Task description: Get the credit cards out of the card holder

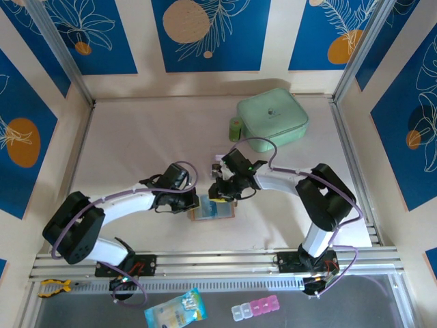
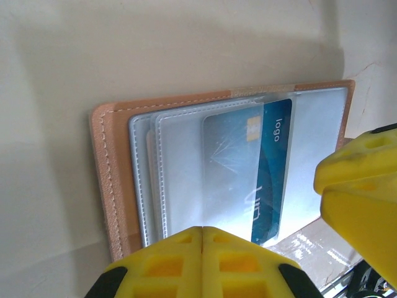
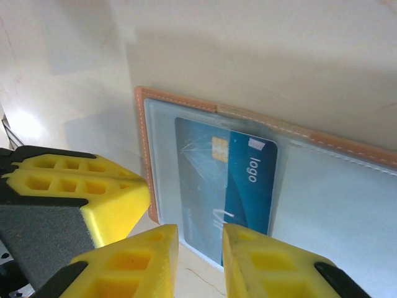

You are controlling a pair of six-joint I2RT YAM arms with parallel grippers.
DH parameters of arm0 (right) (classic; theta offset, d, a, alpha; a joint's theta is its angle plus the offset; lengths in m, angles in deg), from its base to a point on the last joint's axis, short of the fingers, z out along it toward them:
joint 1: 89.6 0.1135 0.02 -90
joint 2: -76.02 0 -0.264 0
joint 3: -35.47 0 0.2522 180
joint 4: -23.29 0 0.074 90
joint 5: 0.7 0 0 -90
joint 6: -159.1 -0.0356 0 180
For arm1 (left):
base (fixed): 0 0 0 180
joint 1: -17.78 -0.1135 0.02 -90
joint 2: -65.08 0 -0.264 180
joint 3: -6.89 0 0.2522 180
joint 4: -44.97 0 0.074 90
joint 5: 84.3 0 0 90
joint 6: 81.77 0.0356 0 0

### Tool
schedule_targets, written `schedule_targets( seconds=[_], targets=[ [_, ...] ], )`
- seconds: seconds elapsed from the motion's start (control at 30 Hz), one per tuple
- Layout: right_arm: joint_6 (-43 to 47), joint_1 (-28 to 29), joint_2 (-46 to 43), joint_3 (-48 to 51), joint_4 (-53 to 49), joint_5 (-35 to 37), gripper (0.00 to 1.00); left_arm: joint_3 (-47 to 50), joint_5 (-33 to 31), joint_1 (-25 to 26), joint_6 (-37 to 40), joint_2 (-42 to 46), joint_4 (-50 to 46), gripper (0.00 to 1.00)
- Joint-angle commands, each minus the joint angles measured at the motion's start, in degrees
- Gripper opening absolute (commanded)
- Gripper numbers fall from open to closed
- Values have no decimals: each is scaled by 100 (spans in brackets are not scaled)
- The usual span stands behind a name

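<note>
Blue card (image 3: 226, 180) in holder (image 3: 143, 143), right tool (image 3: 200, 242) perhaps at its edge

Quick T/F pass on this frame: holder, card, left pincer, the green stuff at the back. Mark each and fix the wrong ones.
1. The tan leather-like card holder lies spread open on the table. True.
2. The blue credit card printed "logo" lies loose on the table, clear of the holder. False: it sits in the holder, under a clear sleeve.
3. The left pincer is shut, fingers pressed together. True.
4. The mint-green zip pouch lies at the near edge, between the arm bases. False: it is at the far side of the table, beyond the holder.
5. A small green cylinder stands beside the pouch, on its left in the top view. True.
</note>
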Motion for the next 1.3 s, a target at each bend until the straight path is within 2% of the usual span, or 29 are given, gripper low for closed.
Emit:
schedule_targets(
  seconds=[0.0, 1.0, 1.27],
  targets=[
    [-56, -71, -125, 162, -42, -139, 26, -157, 146, 82, -37, -192, 126, 2],
    [-124, -200, 431, 425, 513, -684, 26, -102, 18, 88, -88, -548, 53, 2],
    [-117, -208, 474, 418, 484, -631, 26, -93, -48, 91, -45, -556, -80, 1]
  ],
)
